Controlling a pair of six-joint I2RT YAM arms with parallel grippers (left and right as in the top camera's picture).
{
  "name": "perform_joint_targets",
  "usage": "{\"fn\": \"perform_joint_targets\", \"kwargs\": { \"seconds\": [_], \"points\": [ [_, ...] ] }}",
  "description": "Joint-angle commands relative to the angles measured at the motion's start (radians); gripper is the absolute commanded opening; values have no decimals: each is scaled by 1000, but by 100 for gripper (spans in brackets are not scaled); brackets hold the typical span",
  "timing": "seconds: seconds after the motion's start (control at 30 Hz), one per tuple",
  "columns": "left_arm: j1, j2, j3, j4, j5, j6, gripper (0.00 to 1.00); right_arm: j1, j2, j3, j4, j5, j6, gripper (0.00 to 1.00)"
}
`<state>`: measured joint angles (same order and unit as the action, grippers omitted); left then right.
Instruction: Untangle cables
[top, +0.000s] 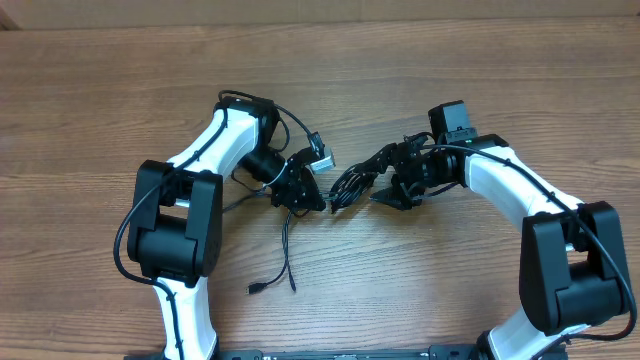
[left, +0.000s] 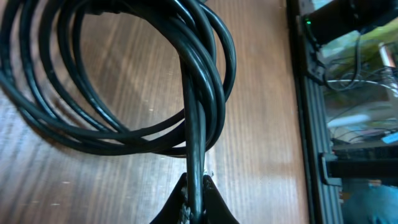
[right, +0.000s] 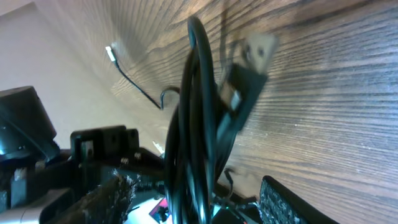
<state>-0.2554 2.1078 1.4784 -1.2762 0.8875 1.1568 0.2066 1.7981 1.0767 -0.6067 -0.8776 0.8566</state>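
Observation:
The cables (top: 350, 180) form a black bunch above the wooden table between my two grippers. My left gripper (top: 320, 198) is at the bunch's left end. In the left wrist view it (left: 196, 182) is shut on one strand, and the cables (left: 124, 81) spread beyond it in several loops. My right gripper (top: 380, 180) is at the bunch's right side. Its fingers (right: 109, 199) stand apart on either side of the upright cables (right: 193, 93), not touching them. A silver-tipped plug (top: 322, 158) sticks up by the left gripper. One cord (top: 286, 245) trails towards the table's front.
A blurred plug (right: 242, 78) hangs beside the bunch in the right wrist view, and a thin white-tipped cord (right: 127, 74) lies beyond it. A black frame rail (left: 314, 124) runs along the table edge. Both arm bases (top: 175, 230) stand at the front.

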Motion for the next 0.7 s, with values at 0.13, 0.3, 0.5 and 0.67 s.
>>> {"fn": "perform_joint_targets", "kwargs": {
  "seconds": [0.13, 0.3, 0.5, 0.67],
  "points": [
    [-23, -9, -3, -14, 76, 78, 4, 52, -2, 3, 7, 99, 124, 58],
    [-46, -9, -3, 6, 82, 20, 4, 53, -2, 3, 26, 134, 115, 16],
    [-47, -8, -4, 62, 78, -187, 22, 41, -2, 3, 27, 114, 113, 4],
    [-47, -8, -8, 121, 28, -312, 6, 20, -2, 3, 26, 114, 112, 4]
  ]
}}
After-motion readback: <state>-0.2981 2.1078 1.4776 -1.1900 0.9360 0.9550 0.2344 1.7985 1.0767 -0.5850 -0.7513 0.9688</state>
